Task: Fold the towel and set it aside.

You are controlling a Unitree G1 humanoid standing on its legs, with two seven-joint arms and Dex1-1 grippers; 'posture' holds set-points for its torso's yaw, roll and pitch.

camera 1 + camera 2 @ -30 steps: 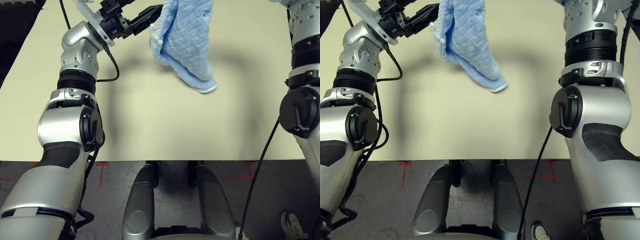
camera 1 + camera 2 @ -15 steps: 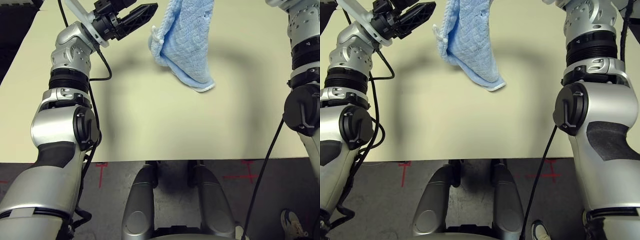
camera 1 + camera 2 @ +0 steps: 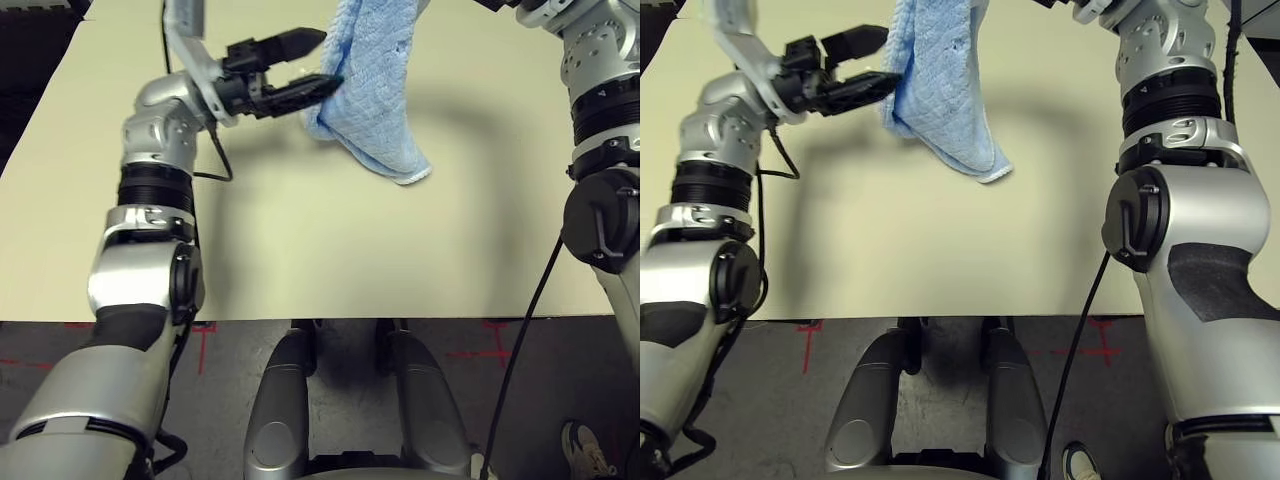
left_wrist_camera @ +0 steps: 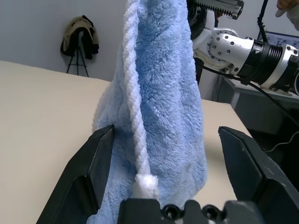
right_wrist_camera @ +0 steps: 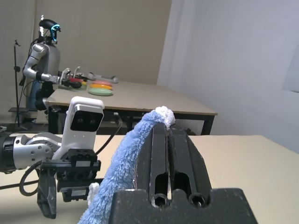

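Note:
The light blue towel (image 3: 370, 80) hangs bunched from above, and its lower tip rests on the table (image 3: 300, 250). My right gripper (image 5: 167, 127) is shut on the towel's top edge, with blue cloth draped over its fingers (image 5: 159, 154). My left gripper (image 3: 318, 62) is open at the towel's left side, level with the hanging part. In the left wrist view the towel (image 4: 159, 107) and its whitish corded border hang between the two black fingers (image 4: 93, 172), which stand wide apart on either side of it.
The table's front edge (image 3: 330, 320) runs close to my body, with dark floor below. My right forearm (image 3: 605, 100) rises along the right side. Beyond the table stand another robot (image 5: 44, 60) at a table with coloured plates (image 5: 100, 88), and a jacket on a stand (image 4: 79, 39).
My left gripper has swung right and slightly down from beside the towel, so its open fingers now straddle the towel's hanging edge. The towel and the right arm have barely moved.

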